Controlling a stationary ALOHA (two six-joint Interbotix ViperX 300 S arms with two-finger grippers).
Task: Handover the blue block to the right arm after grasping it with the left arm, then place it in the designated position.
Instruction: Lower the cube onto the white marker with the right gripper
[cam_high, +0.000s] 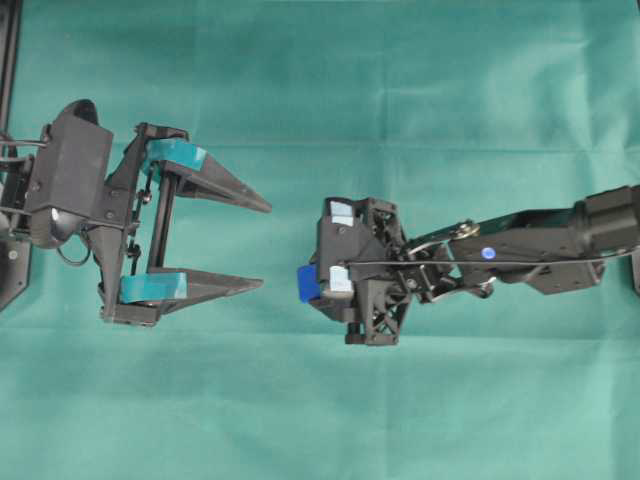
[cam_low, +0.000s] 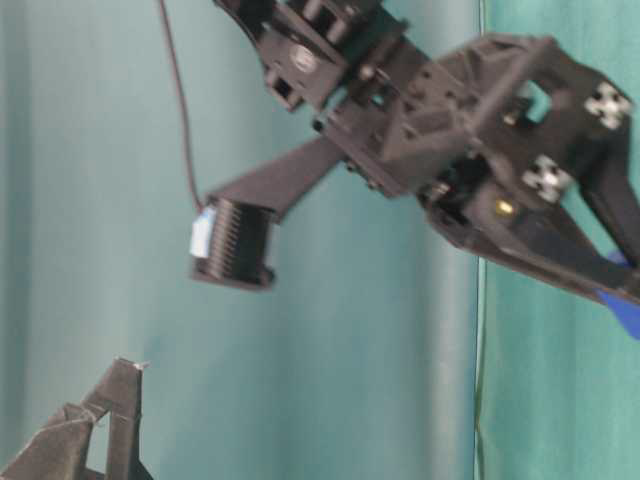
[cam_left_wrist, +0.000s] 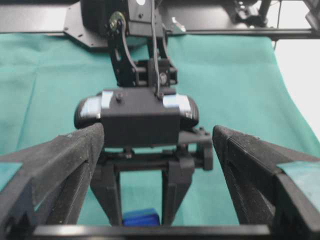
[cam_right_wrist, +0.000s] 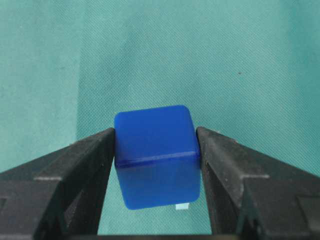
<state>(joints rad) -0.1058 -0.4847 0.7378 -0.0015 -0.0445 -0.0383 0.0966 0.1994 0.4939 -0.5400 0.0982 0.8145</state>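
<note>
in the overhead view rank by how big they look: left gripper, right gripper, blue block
1. left gripper, open, widest spread
2. right gripper, pointing down, so foreshortened
3. blue block, only a sliver shows

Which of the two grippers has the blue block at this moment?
The right gripper, with all-black fingers: its jaws are closed on the blue block. The left gripper, with teal pads, stands wide open and empty, apart from the block.
</note>
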